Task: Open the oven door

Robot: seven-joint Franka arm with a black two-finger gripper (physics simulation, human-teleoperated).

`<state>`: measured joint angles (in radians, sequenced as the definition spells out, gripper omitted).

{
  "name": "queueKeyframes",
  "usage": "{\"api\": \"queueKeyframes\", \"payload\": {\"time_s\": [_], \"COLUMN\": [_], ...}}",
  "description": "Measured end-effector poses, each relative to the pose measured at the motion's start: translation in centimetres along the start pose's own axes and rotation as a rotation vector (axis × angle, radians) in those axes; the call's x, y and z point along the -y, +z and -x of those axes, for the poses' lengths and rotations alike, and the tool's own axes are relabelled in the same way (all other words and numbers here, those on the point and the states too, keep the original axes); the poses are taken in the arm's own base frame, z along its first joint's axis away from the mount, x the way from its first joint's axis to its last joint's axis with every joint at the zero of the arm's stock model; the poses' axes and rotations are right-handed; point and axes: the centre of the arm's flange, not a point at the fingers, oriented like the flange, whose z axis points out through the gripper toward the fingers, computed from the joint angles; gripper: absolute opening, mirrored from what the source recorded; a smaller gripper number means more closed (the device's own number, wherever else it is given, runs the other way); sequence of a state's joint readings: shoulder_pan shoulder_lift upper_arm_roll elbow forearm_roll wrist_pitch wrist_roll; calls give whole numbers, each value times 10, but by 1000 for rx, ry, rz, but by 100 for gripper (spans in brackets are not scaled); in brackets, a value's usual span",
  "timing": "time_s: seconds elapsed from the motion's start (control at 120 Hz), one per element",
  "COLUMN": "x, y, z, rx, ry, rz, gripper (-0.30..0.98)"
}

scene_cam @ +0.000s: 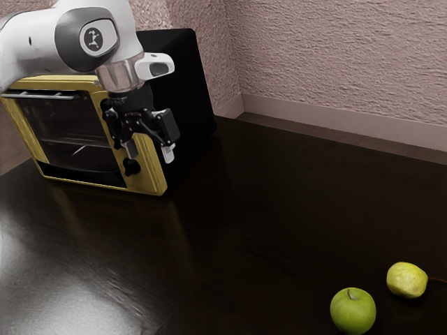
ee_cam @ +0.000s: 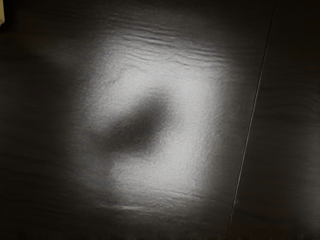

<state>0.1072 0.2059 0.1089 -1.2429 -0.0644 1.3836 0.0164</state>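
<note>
Across the dark table, the oven stands toward the exterior view's left, its door upright and shut. My gripper hangs by the yellow front's knob end, fingers apart and empty, which should suit taking a bar. The handle runs along the door's top edge, presumably so a pull tips it down; I'd shift across to it. The green apple and yellow fruit sit well clear.
</note>
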Motion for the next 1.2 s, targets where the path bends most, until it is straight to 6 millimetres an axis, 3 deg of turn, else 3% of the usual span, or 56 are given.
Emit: {"api": "queueKeyframes", "payload": {"time_s": [0.217,0.275,0.342,0.375,0.408,0.483,0.542,0.642,0.767,0.917,1.033,1.2], "x": [-2,-2,2,9,25,90,120,141,157,202,247,292], "y": [-7,-59,-137,-160,-170,-161,-141,-116,-105,-94,-95,-97], "z": [4,36,102,127,141,140,126,101,89,99,115,134], "rx": [-9,-106,-268,-311,-325,-310,-290,-293,-323,-317,-315,-390], "ry": [7,19,124,186,228,273,349,530,757,936,1023,1139], "rz": [-3,4,-2,-43,-81,-114,-133,-154,-176,-214,-276,-315], "gripper": [69,69,69,68,68,69,69,69,69,68,68,68]}}
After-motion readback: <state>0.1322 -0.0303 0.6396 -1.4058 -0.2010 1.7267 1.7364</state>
